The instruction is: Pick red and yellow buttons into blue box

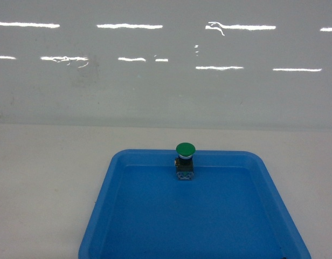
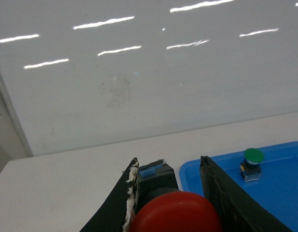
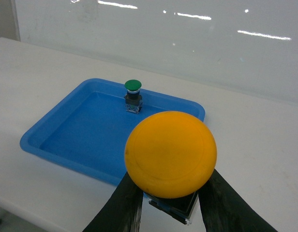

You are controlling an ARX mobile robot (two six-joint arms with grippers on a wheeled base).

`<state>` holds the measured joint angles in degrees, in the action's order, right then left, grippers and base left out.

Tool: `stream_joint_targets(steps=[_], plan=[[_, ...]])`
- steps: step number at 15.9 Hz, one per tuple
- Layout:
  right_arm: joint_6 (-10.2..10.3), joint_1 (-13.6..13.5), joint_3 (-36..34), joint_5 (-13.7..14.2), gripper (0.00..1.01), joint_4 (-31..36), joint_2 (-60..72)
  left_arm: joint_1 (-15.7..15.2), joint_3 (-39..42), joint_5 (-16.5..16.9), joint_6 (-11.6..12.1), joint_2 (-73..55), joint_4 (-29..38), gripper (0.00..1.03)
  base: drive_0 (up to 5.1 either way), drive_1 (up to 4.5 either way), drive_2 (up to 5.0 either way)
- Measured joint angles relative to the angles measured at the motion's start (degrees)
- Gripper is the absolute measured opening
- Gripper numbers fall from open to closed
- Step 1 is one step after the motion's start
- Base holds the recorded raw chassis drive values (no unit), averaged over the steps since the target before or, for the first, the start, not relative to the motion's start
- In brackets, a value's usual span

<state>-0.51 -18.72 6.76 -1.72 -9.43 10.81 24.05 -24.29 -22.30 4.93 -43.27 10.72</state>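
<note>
Red button [image 2: 175,212]: domed red mushroom cap, facing the left wrist camera, black switch block with a pale blue part behind it. It sits clamped between the 2 dark fingers [image 2: 127,203] of the left hand [image 2: 174,200], off the worktop.

Yellow button [image 3: 171,153]: wide orange-yellow cap, round face toward the right wrist camera, black-and-clear block below it. Gripped between the 2 fingers [image 3: 125,205] of the right hand [image 3: 171,205], raised above the worktop.

Blue box: visible in every view.
</note>
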Motion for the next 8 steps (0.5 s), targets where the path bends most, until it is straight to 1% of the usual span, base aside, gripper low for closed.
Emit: stream_joint_targets(steps=[3, 8], plan=[[0.0, 0.0, 0.0, 0.0, 0.25, 0.0, 0.0, -0.4, 0.1, -0.4, 0.0, -0.3, -0.1, 0.31, 0.0, 0.0, 0.0], [0.0, 0.0, 0.0, 0.0, 0.25, 0.0, 0.0, -0.3, 0.1, -0.4, 0.0, -0.1, 0.1, 0.31, 0.0, 0.0, 0.0]])
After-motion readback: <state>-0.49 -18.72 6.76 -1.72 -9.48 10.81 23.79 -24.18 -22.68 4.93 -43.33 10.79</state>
